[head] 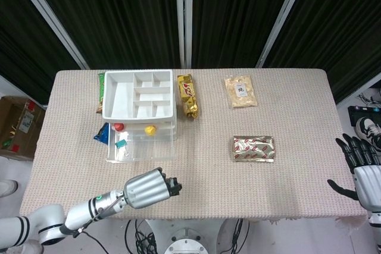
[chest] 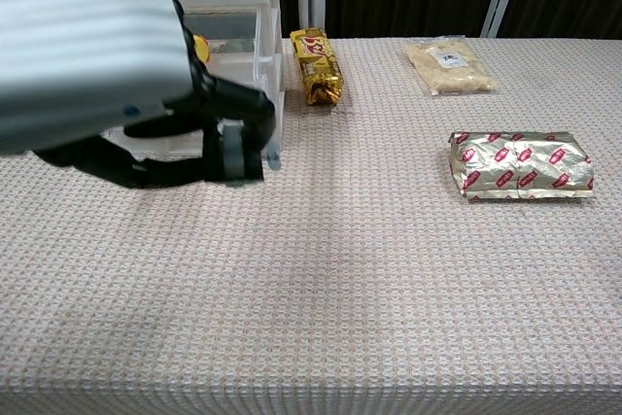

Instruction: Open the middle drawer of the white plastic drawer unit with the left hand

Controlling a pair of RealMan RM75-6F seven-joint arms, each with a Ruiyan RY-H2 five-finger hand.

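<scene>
A beige woven-cloth table (head: pixel 297 171) carries a white plastic drawer unit (head: pixel 139 94) at its far left, the clear middle drawer (head: pixel 141 145) pulled out toward the near edge, a yellow ball (head: pixel 150 129) and red piece (head: pixel 118 127) inside. The left hand (head: pixel 149 188) hangs over the near table edge, well apart from the drawer, fingers curled in, holding a small clip. The right hand (head: pixel 360 168), off the table's right end, has fingers spread, empty. A silver foil packet (head: pixel 253 149) lies mid-right.

Backdrop: black pleated curtains (head: pixel 131 10) divided by slanted white poles (head: pixel 41 4).
Table: beige woven cloth (head: pixel 297 117) covering it.
Floor: pale, with a cardboard box (head: pixel 16 126) at left.
</scene>
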